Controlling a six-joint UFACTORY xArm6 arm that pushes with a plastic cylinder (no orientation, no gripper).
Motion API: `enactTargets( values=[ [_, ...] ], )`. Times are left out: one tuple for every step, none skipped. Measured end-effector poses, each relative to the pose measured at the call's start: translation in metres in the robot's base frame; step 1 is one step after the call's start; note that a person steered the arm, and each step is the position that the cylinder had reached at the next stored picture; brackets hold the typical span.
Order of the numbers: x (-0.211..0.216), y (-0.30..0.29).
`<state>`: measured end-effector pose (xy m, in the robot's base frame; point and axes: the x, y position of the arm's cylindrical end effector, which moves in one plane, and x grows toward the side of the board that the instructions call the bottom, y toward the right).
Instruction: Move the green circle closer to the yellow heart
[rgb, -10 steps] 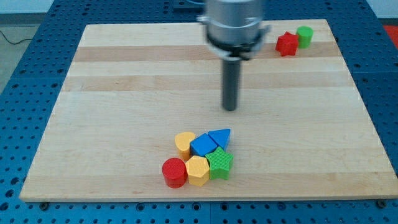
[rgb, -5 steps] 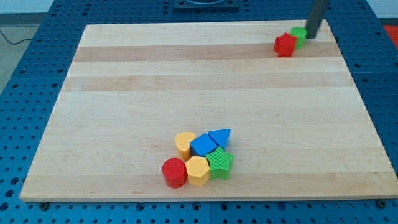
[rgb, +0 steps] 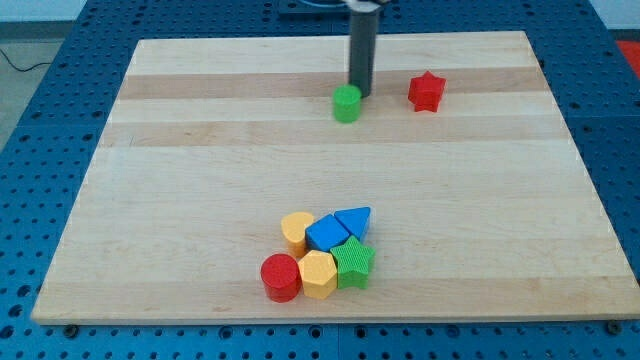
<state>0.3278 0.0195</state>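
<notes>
The green circle (rgb: 346, 103) stands in the upper middle of the wooden board (rgb: 200, 150). My tip (rgb: 360, 95) touches its upper right side. The yellow heart (rgb: 296, 229) lies near the view's bottom centre, at the left end of a cluster of blocks, far below the green circle. The rod rises straight up out of the view's top.
A red star (rgb: 426, 91) lies to the right of the tip. Beside the yellow heart are a blue cube (rgb: 326, 233), a blue triangle (rgb: 355, 219), a green star (rgb: 353, 263), a yellow hexagon (rgb: 317, 274) and a red cylinder (rgb: 281, 277).
The rod went from the board's middle to the top right corner, then pushed the green circle left and down to the upper middle. The red star was nudged left.
</notes>
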Motion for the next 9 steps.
enactTargets(
  values=[
    [0.055, -0.019],
    [0.086, -0.019],
    [0.075, -0.019],
    [0.044, -0.019],
    [0.044, -0.045],
    [0.091, -0.08],
    [0.134, -0.083],
    [0.141, -0.083],
    [0.091, -0.088]
  ],
)
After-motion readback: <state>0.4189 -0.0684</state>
